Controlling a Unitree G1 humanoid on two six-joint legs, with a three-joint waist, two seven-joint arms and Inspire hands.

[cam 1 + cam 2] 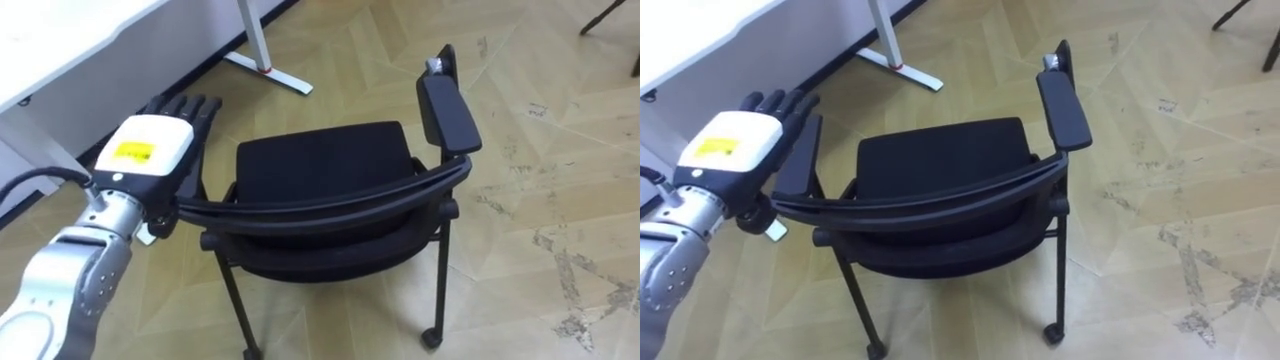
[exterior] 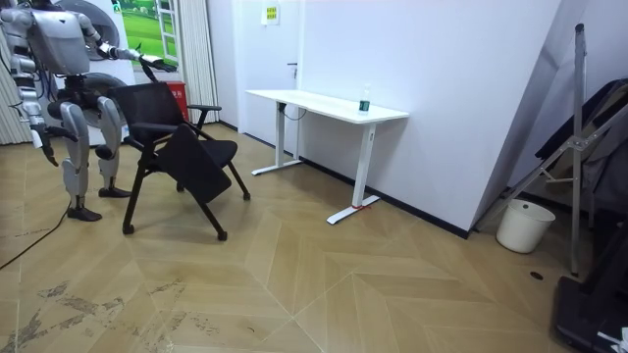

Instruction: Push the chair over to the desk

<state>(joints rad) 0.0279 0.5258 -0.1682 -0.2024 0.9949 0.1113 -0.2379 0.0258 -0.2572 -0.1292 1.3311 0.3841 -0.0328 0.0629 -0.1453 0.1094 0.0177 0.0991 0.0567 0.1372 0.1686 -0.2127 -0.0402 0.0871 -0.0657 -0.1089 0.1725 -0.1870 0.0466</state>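
Note:
A black chair (image 1: 325,165) with armrests and small castors stands on the wood floor just before me, its curved back rail (image 1: 330,205) nearest. My left hand (image 1: 150,150) is moving just above the left end of that rail, fingers straight and stretched forward over the left armrest, thumb left of the rail's end. In the room view I stand behind the chair (image 2: 186,157) at the room view's left, left arm reaching to its back. My right hand (image 2: 41,140) hangs at my side, away from the chair.
A white desk (image 1: 60,40) on a white T-foot leg (image 1: 262,55) stands ahead to my left, close beyond the chair. In the room view a white bucket (image 2: 517,226) and a folded metal frame (image 2: 579,147) stand far right. Open floor lies between.

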